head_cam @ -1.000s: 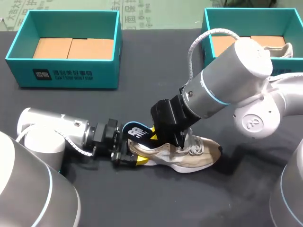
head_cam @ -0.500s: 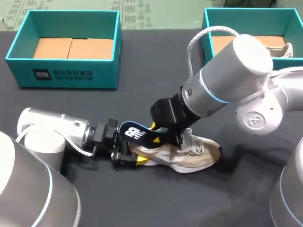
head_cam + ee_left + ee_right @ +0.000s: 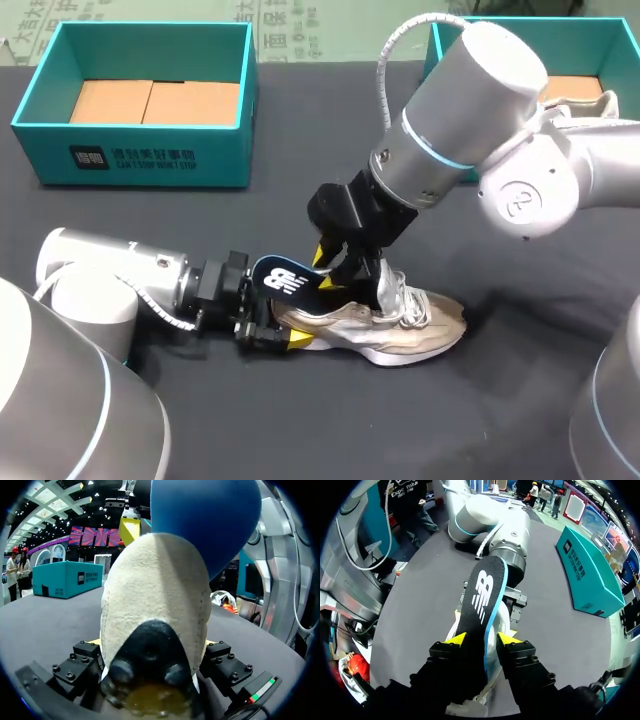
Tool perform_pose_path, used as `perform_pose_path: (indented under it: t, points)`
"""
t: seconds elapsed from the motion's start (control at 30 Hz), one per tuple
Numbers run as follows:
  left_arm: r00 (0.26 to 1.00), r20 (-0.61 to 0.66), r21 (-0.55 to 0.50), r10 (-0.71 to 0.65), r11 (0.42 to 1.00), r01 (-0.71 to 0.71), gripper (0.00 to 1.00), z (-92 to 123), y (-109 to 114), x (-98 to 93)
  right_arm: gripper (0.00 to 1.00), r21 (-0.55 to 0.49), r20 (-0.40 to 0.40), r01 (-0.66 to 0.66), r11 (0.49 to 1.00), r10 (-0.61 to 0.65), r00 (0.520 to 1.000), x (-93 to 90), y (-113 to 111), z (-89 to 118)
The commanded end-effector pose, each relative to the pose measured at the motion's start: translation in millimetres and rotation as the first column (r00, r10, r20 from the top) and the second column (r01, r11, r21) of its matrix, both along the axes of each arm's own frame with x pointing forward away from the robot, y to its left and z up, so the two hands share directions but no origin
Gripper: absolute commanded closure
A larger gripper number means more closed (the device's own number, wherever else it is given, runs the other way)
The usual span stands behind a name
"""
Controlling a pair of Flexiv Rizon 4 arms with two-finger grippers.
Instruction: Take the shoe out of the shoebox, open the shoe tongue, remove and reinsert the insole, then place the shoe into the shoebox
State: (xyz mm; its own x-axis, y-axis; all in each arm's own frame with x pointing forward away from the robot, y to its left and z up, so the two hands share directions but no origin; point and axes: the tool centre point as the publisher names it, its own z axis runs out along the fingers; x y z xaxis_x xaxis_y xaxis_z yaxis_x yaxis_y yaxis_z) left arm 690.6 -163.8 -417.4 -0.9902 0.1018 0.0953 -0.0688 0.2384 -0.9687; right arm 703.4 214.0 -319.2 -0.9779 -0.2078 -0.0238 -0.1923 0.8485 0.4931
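A beige sneaker (image 3: 405, 328) stands on its sole on the dark table, toe to the right. My left gripper (image 3: 273, 335) is shut on its heel (image 3: 155, 605), which fills the space between the fingers. A dark blue insole (image 3: 284, 280) sticks up out of the shoe opening, slanting over the heel. My right gripper (image 3: 328, 268) hangs over the opening from above. In the right wrist view the insole (image 3: 480, 600) stands on edge between the yellow tips of that gripper (image 3: 481, 640), which are open with a slight gap on one side.
A teal shoebox (image 3: 130, 155) with a cardboard floor stands at the back left. A second teal box (image 3: 440, 60) at the back right holds another pale shoe (image 3: 590, 105). The right arm's bulky elbow hangs above the table's right half.
The right gripper's fingers spread apart off the insole, and that arm rose and swung back. The insole now leans further left out of the shoe. The left arm and shoe stayed put.
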Motion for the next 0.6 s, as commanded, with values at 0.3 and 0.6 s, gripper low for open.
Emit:
perform_pose_path:
  t: [0.3,0.6]
  points:
    - [1.0,0.0,0.0,0.002,1.0,-0.002,1.0,-3.1,-0.4,-0.1,0.58,-0.05,-0.124,-0.02,0.999,0.014,0.992,2.6,8.9,-9.6]
    - [1.0,0.0,0.0,0.002,1.0,-0.002,1.0,-3.1,-0.4,-0.1,0.58,-0.091,-0.185,-0.035,0.995,0.018,0.983,4.8,6.7,-3.5]
